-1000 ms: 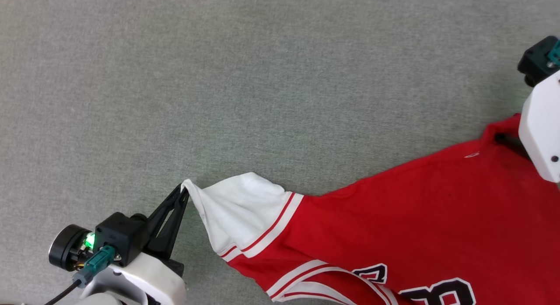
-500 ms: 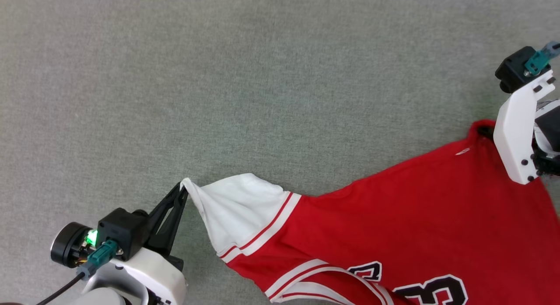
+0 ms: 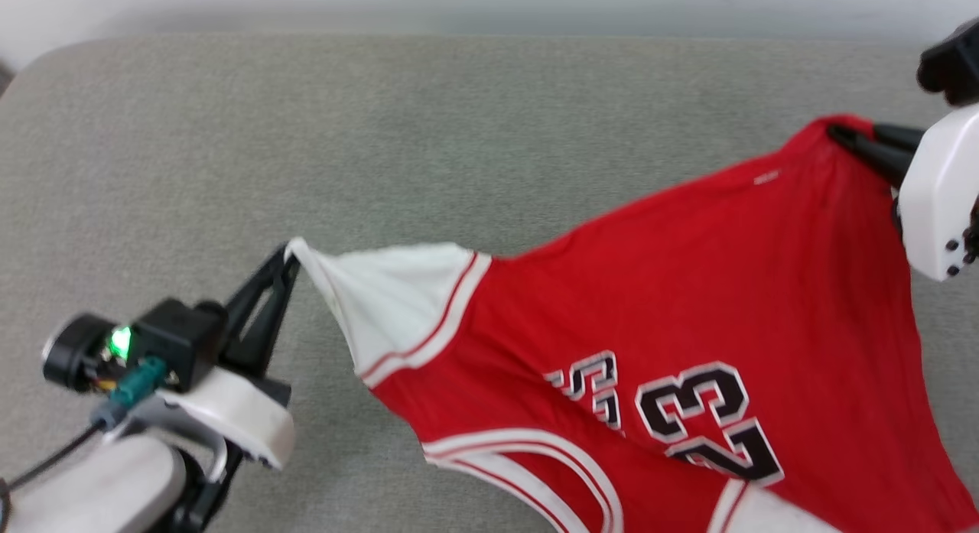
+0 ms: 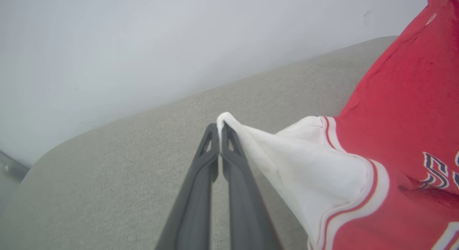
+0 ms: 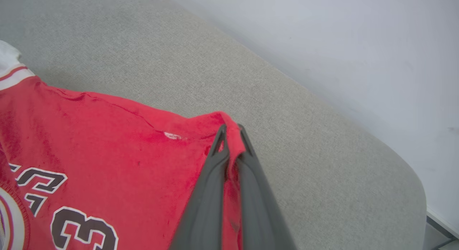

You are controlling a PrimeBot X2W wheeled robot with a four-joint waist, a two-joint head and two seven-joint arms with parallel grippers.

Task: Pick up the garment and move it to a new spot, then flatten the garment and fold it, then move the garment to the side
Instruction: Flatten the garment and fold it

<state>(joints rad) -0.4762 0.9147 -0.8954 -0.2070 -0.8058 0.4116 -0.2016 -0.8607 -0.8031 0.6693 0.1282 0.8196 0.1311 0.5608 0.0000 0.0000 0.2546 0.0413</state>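
Note:
The red garment (image 3: 688, 288) with white sleeves and black "23" print hangs stretched between both arms above the grey surface, print side facing me. My left gripper (image 3: 289, 251) is shut on the tip of the white sleeve (image 3: 390, 303); the left wrist view shows that gripper (image 4: 219, 126) pinching the sleeve (image 4: 315, 164). At the upper right my right gripper (image 3: 837, 131) is shut on a red corner of the garment, seen close in the right wrist view, where the gripper (image 5: 229, 130) grips the garment (image 5: 107, 142). The garment's lower part runs off the bottom edge.
A grey fabric-covered surface (image 3: 382, 135) spreads beneath, with a rounded far left corner (image 3: 46, 59) and a far edge near the top. A pale wall (image 4: 143, 45) rises behind it. In the right wrist view the surface's rounded corner (image 5: 412, 178) lies at the right.
Both grippers have lifted the garment off the surface; it now hangs taut with the "23" print in view. The head view has also shifted, bringing the surface's far edge into sight.

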